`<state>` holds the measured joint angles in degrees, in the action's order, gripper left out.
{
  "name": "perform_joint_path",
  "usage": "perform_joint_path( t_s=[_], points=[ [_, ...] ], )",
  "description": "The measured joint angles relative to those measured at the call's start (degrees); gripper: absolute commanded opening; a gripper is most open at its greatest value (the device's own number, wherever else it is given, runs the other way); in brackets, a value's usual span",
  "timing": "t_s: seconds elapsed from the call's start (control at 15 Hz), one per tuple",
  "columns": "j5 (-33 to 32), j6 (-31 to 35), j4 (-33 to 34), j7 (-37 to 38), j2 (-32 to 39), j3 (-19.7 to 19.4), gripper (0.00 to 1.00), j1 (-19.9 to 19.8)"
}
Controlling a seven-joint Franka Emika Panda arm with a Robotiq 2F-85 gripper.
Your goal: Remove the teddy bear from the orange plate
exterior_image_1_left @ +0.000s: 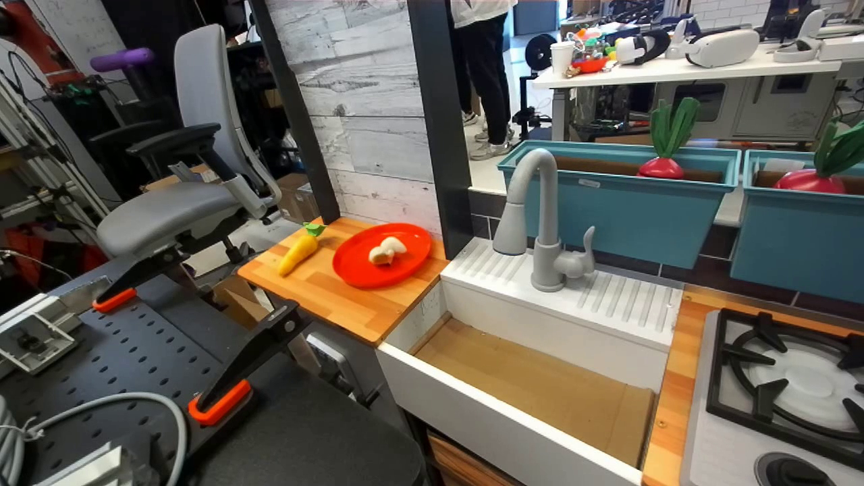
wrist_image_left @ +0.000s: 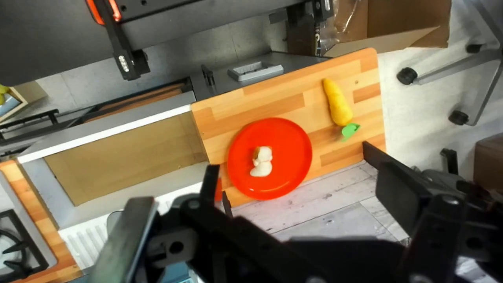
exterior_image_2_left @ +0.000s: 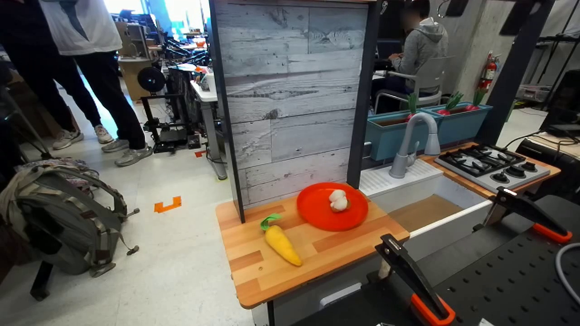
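Observation:
The teddy bear is a small pale cream toy lump with a brownish patch [exterior_image_1_left: 393, 245]. It lies on the round orange plate [exterior_image_1_left: 354, 263] in both exterior views [exterior_image_2_left: 337, 200]. The plate [exterior_image_2_left: 312, 209] rests on a light wooden counter. The wrist view shows the teddy bear [wrist_image_left: 262, 167] left of the middle of the plate [wrist_image_left: 290, 145]. My gripper [wrist_image_left: 304, 177] shows in the wrist view and at the top edge of the second exterior view. Its black fingers are wide apart with nothing between them. It appears to be above the counter, apart from the toy and plate. The first exterior view does not show the arm.
A yellow carrot-like toy with a green top [exterior_image_2_left: 282, 244] lies beside the plate on the wooden counter [exterior_image_2_left: 253, 276]. A grey wood-patterned panel [exterior_image_2_left: 290, 104] stands upright behind the plate. A white sink [exterior_image_1_left: 499, 412] with a grey faucet [exterior_image_1_left: 548, 223] and a stove [exterior_image_1_left: 803, 378] adjoin the counter.

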<state>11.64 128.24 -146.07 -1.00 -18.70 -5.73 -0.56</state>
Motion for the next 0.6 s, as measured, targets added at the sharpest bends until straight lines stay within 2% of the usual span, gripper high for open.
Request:
perform_joint_path(
  t_s=[0.33, 0.6],
  points=[
    [4.6, 11.9, 1.4, -0.7, 13.8, 2.8, 1.00, 3.1],
    [6.9, 19.3, 6.7, -0.7, 27.1, 5.4, 1.00, 3.3]
  ],
)
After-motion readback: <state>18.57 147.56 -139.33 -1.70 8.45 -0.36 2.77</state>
